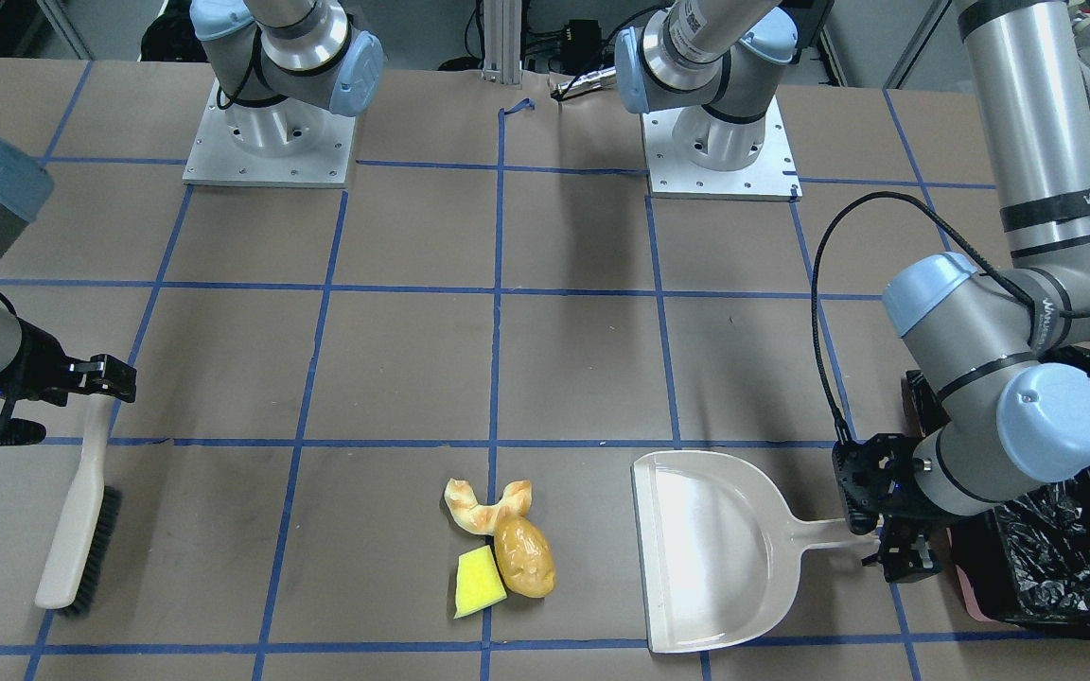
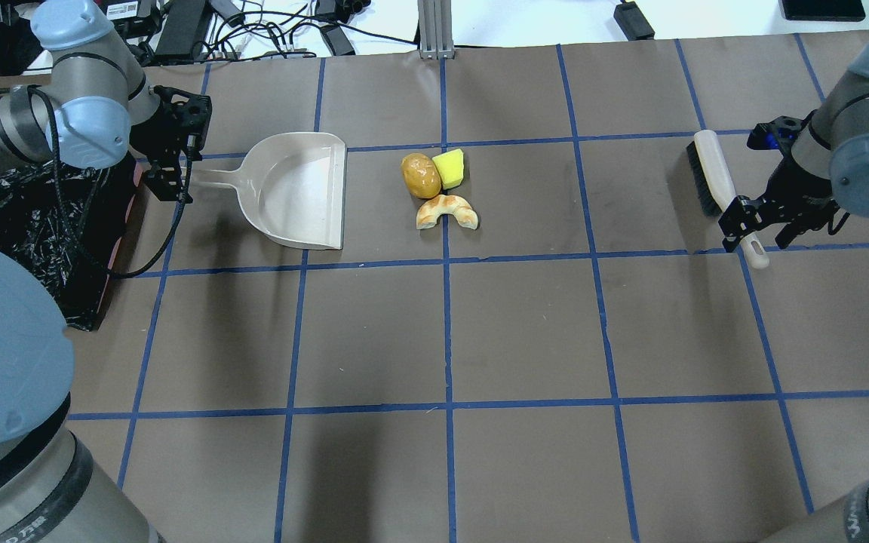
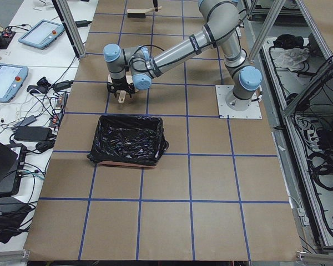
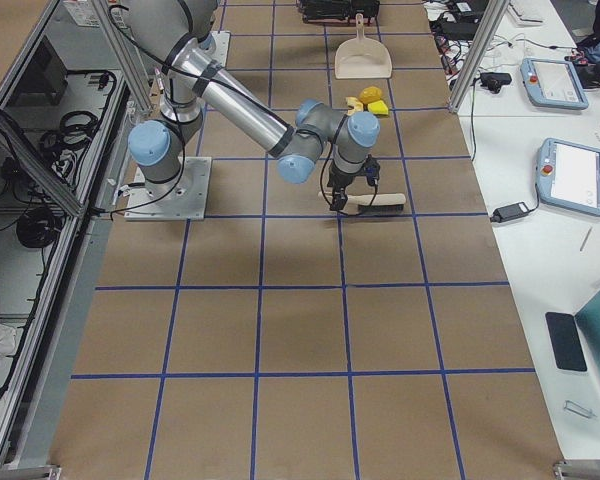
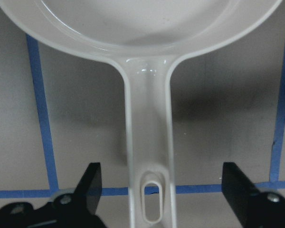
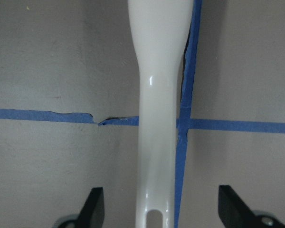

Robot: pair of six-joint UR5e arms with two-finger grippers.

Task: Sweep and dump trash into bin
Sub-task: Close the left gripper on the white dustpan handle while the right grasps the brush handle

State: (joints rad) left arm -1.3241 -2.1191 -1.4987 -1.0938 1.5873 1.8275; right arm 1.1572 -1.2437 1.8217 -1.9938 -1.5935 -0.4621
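The trash lies in one cluster: a golden croissant piece [image 2: 446,211], a brown potato lump [image 2: 420,175] and a yellow sponge wedge [image 2: 449,167]. The cream dustpan [image 2: 295,188] lies beside them with its mouth towards them. My left gripper [image 5: 161,166] is open, its fingers [image 5: 91,183] apart on either side of the dustpan handle [image 5: 148,156]. The bin [image 2: 27,219], lined with a black bag, stands just beside that gripper. My right gripper [image 6: 164,190] is open and straddles the white handle [image 6: 161,118] of a hand brush [image 2: 713,185], apart from it.
The table [image 2: 525,332] is brown with a blue tape grid. The two arm bases [image 1: 271,142] stand at its robot side. Cables and devices [image 2: 268,30] lie past the far edge. The brush lies well to the side of the trash.
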